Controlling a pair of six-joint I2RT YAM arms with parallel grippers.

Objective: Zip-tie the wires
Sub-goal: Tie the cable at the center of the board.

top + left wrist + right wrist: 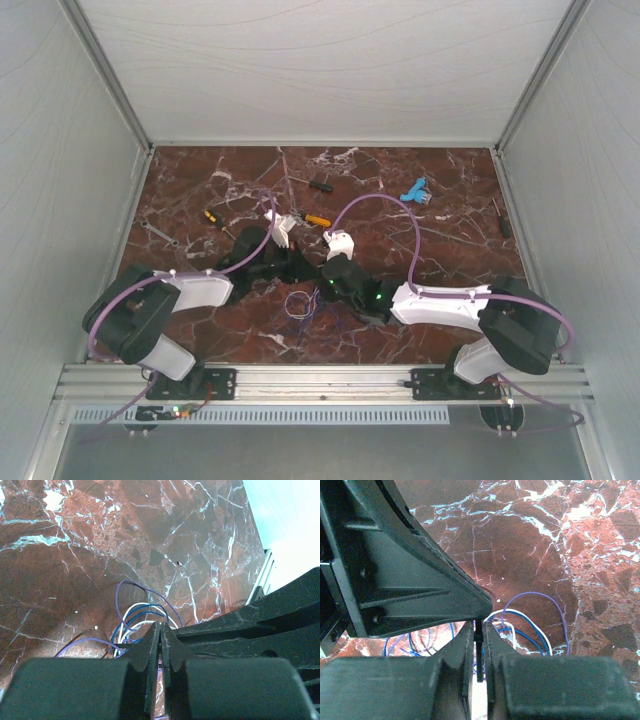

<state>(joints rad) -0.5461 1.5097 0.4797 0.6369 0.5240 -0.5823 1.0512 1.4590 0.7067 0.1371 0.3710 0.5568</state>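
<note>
Wires (pixel 299 303): loose loops lying centre-front on the surface (pixel 450 250), beneath both hands. Left hand (pixel 160 626) closed at the loops; right hand (pixel 479 625) pinched on a thin dark strip (pixel 479 652), likely the tie. Step judged: gathering; next, strip must encircle every loop.

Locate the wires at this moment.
Top view: the wires lie near the table's front centre, at the tips of the left fingers and right fingers.

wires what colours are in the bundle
The wires are blue, purple and white, clearest in the right wrist view.
</note>
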